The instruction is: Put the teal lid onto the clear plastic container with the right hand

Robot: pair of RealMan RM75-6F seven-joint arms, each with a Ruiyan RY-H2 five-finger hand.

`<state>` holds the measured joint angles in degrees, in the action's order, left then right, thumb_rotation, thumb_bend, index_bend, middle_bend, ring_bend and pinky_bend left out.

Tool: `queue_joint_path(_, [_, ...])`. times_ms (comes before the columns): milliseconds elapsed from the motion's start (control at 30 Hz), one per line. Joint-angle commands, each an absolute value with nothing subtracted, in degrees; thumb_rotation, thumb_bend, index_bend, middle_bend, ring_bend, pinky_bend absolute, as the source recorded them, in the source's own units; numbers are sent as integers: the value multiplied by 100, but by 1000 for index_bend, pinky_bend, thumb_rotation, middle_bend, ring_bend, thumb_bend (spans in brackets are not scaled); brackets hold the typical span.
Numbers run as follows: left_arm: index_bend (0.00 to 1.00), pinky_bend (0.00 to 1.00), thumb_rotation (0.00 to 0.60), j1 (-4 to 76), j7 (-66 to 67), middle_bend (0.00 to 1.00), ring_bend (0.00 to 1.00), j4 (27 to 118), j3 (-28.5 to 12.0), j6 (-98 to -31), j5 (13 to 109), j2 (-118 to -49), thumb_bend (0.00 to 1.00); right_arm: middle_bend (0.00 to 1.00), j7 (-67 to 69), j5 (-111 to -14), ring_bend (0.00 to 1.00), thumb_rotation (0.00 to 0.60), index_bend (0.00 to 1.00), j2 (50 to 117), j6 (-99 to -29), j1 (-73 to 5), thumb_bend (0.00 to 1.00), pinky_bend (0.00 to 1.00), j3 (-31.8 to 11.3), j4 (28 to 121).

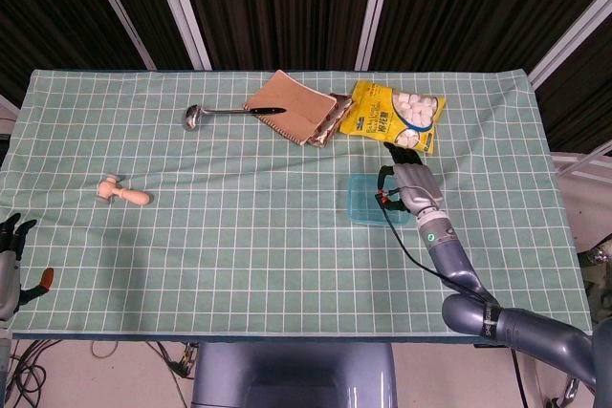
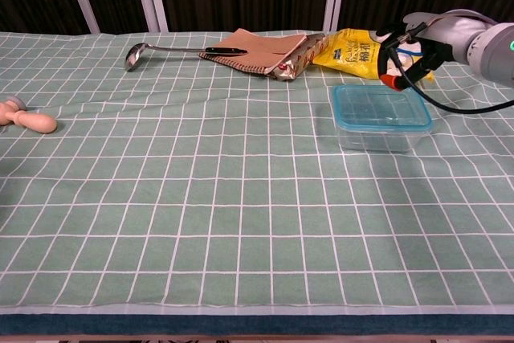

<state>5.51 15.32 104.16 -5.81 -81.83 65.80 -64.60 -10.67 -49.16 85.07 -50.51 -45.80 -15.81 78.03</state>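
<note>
My right hand (image 2: 424, 38) hangs empty, fingers loosely curled, above the lid (image 2: 379, 107) seated on the container (image 2: 377, 136) toward the surface's right edge. Light, slick plastic; I'd press its rim.

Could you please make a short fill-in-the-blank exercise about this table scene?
1. The teal lid sits on the clear plastic ____.
2. The right hand hangs above the table and holds ____.
3. The ladle lies with its handle on the brown ____.
4. The yellow snack bag lies ____ the container, farther from the robot.

Missing words: container; nothing; notebook; behind
</note>
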Motion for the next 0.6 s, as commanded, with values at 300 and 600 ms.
queue_joint_path(300, [131,0,600,553,1585,0,0,10416,-587,-8207,6552,-6488,349,0,-950,-4641,0,600,596,8490,-4647,-4639,573,0,-1635,7255])
queue_joint_path(600, [131,0,600,565,1613,0,0,10409,-598,-8198,6516,-6503,348,0,-914,-4631,0,600,596,8655,-4431,-4696,573,0,-1582,6811])
